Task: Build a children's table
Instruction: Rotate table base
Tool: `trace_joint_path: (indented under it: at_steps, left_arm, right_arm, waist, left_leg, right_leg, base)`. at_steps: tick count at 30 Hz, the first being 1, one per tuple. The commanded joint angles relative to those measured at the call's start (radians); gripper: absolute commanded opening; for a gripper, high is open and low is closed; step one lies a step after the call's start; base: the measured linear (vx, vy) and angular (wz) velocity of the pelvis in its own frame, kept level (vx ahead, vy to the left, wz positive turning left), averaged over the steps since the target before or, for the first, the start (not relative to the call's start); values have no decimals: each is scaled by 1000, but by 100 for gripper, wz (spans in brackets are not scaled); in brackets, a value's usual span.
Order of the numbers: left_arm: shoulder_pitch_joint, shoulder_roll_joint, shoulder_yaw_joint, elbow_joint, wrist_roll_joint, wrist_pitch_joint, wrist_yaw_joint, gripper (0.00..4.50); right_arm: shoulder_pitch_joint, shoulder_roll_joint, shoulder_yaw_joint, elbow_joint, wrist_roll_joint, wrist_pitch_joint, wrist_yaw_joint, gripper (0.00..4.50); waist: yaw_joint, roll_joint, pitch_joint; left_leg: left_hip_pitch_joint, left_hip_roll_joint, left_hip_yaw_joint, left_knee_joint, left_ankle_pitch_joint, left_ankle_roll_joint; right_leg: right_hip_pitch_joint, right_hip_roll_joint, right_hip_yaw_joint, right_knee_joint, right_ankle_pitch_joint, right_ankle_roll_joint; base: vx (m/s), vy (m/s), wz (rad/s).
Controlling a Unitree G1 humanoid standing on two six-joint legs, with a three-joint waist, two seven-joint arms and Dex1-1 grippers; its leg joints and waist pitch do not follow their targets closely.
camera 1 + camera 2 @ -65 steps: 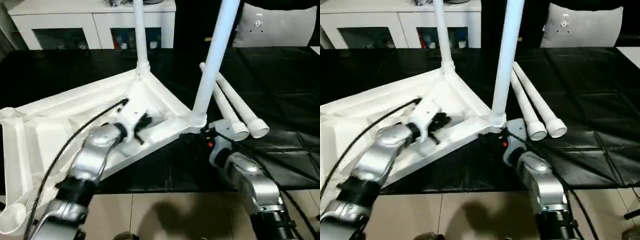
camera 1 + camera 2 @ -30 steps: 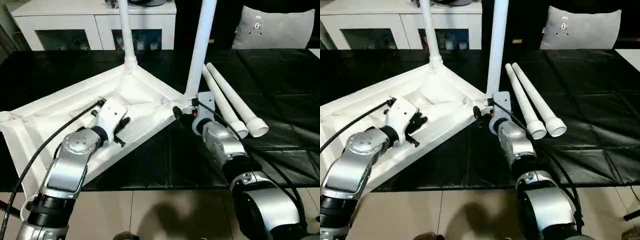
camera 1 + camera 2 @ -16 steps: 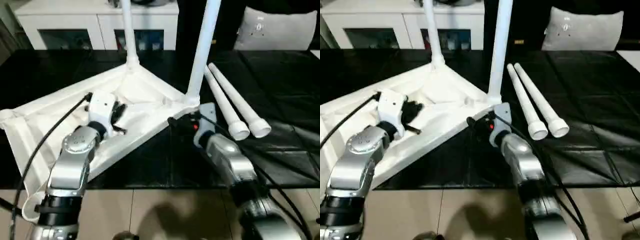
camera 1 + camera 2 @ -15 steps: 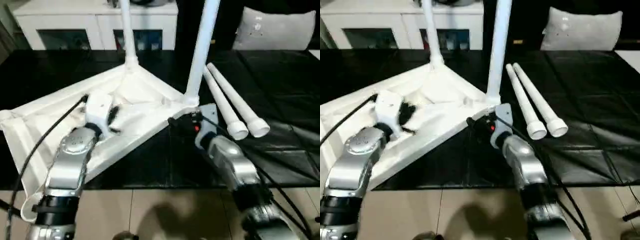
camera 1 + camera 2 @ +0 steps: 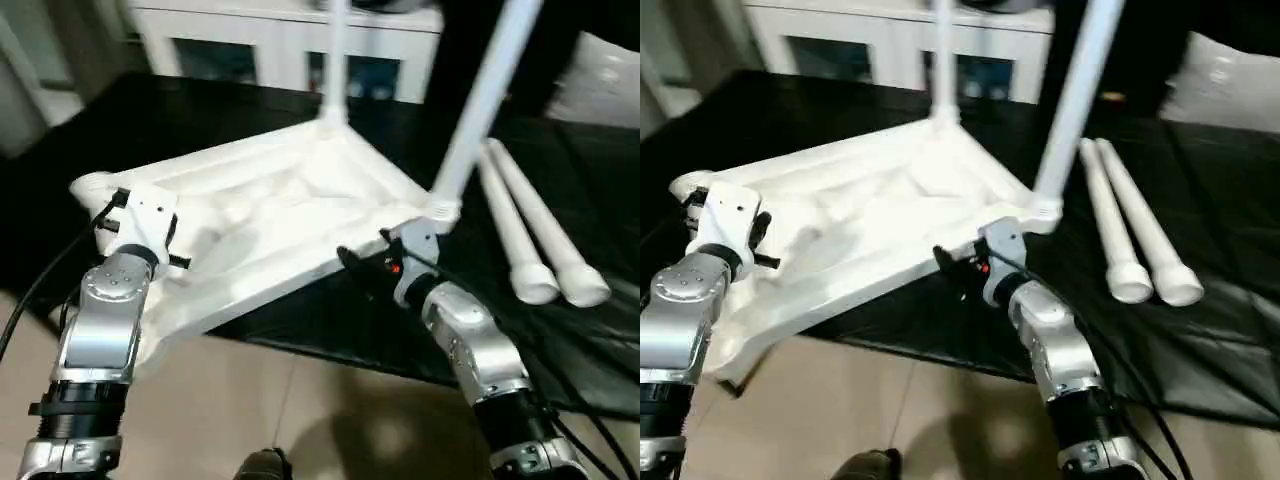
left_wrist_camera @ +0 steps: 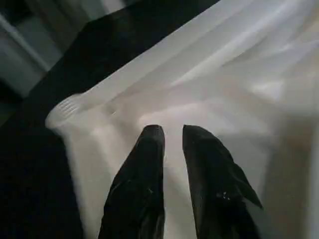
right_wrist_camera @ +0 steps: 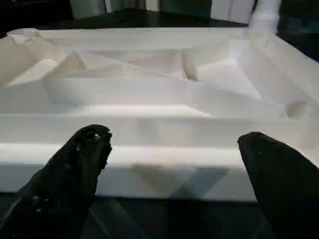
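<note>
On the black-covered work surface (image 5: pixel 250 115) the small white plastic children's table (image 5: pixel 270 215) lies upside down, ribbed underside up, with two long round white legs already standing in its far corner sockets: one (image 5: pixel 335 60) at about twelve o'clock, one (image 5: pixel 485 100) at about two. Two more tapering white legs (image 5: pixel 530 235) lie loose side by side at three o'clock, well apart from both arms.

Risk, as I judge it: the tabletop's near corner overhangs the surface edge toward the tiled floor (image 5: pixel 250 410), so a careless push from either arm could tip or slide it off (the standing legs make it top-heavy). A knock on the two o'clock leg could also lever it out of its socket.

The right gripper (image 7: pixel 172 149) stands wide open, empty, its fingers facing the tabletop's near side wall just ahead at twelve o'clock. The left gripper (image 6: pixel 172 137) is nearly closed with a thin gap, gripping nothing, hovering over the ribbed underside near an empty round corner socket (image 6: pixel 67 107) at ten o'clock.
</note>
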Motion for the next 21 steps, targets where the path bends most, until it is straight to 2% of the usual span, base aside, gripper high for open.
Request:
trace_joint_path:
  at_steps: [1,2,3,4,5,6,7,9,10,11,13,14,15,17,19,20,21]
  left_arm:
    - [-32,24,-26,65,3,6,-46,81]
    - [-36,28,-30,78,5,6,-58,81]
    - [-38,30,-32,84,6,5,-64,81]
    - [-44,36,-35,107,3,0,-87,81]
    - [-51,43,-44,135,4,-10,-109,66]
    - [-58,49,-53,158,4,-23,-130,55]
    - [-66,57,-64,185,3,-42,-156,47]
    - [-74,64,-77,206,3,-64,-178,44]
    - [-88,72,-100,228,4,-104,-203,35]
    - [-93,73,-105,234,3,-112,-207,21]
    - [-125,69,-121,275,-10,-150,-231,4]
    - [-134,65,-122,286,-15,-155,-238,2]
    - [-139,60,-122,296,-20,-156,-245,2]
    - [-153,51,-133,336,-21,-169,-268,2]
    - [-161,51,-146,372,-11,-160,-279,2]
    - [-167,55,-157,394,-2,-160,-284,2]
    - [-169,58,-163,404,3,-160,-286,2]
  right_arm:
    - [-7,-4,6,7,-26,103,-51,450]
    - [-8,-4,5,10,-30,115,-51,450]
    - [-9,-4,5,12,-32,122,-51,450]
    - [-10,-1,-1,14,-34,129,-58,450]
    - [-13,0,-5,16,-41,137,-68,450]
    - [-16,0,-10,17,-46,143,-78,450]
    - [-19,-1,-16,20,-51,148,-91,450]
    - [-21,-3,-23,20,-54,156,-105,450]
    - [-21,-7,-37,12,-57,177,-136,450]
    - [-20,-8,-41,9,-58,180,-147,450]
    - [-15,-12,-57,-13,-56,216,-178,450]
    - [-12,-14,-56,-18,-57,224,-176,450]
    - [-10,-14,-56,-21,-56,233,-174,450]
    - [-4,-13,-47,-25,-60,251,-168,450]
    - [-6,-15,-41,-20,-62,264,-165,450]
    - [-8,-19,-34,-18,-64,277,-158,450]
    - [-9,-22,-30,-17,-67,282,-154,450]
  waist:
    - [2,9,-44]
    - [6,3,-44]
    - [11,2,-48]
    - [16,4,-57]
    - [18,9,-59]
    - [16,4,-57]
    - [20,4,-63]
    - [19,1,-68]
    - [18,-3,-71]
    - [20,-1,-76]
    - [21,-1,-78]
    - [22,3,-77]
    - [22,-1,-77]
    - [23,-7,-79]
    - [22,-10,-81]
    - [22,-9,-82]
    - [22,-8,-84]
  left_leg:
    - [52,68,7,-64,-612,-105]
    - [47,72,18,-70,-615,-113]
    - [49,76,25,-71,-596,-112]
    - [53,88,34,-76,-560,-110]
    - [49,96,42,-83,-536,-111]
    - [45,97,47,-87,-527,-110]
    - [49,99,57,-86,-508,-111]
    - [44,101,67,-87,-462,-108]
    - [39,100,71,-87,-420,-102]
    - [39,100,78,-85,-372,-95]
    - [41,102,88,-82,-333,-83]
    - [46,102,97,-81,-352,-81]
    - [48,103,100,-79,-355,-80]
    - [45,107,111,-79,-320,-72]
    - [45,108,120,-75,-272,-59]
    - [43,108,122,-74,-232,-51]
    - [45,109,124,-75,-228,-52]
  right_leg:
    - [11,-84,81,-109,-461,-164]
    - [20,-84,81,-113,-549,-126]
    - [19,-84,83,-114,-558,-114]
    - [17,-82,86,-105,-492,-115]
    - [14,-73,85,-96,-409,-119]
    - [13,-69,84,-95,-383,-117]
    - [9,-70,87,-90,-344,-119]
    - [13,-70,90,-83,-299,-119]
    - [14,-69,91,-80,-266,-119]
    - [14,-66,93,-74,-226,-120]
    - [10,-67,95,-71,-185,-124]
    - [3,-63,97,-76,-213,-122]
    - [2,-65,99,-77,-218,-123]
    - [6,-66,100,-75,-213,-122]
    - [4,-64,104,-73,-187,-122]
    - [6,-61,104,-69,-157,-122]
    - [6,-59,104,-67,-145,-122]
  base:
    - [0,0,0]
    - [0,0,0]
    - [0,0,0]
    - [0,0,0]
    - [0,0,0]
    - [0,0,0]
    - [0,0,0]
    - [0,0,0]
    - [0,0,0]
    - [0,0,0]
    - [0,0,0]
    - [0,0,0]
    - [0,0,0]
    - [0,0,0]
    - [0,0,0]
    - [0,0,0]
    - [0,0,0]
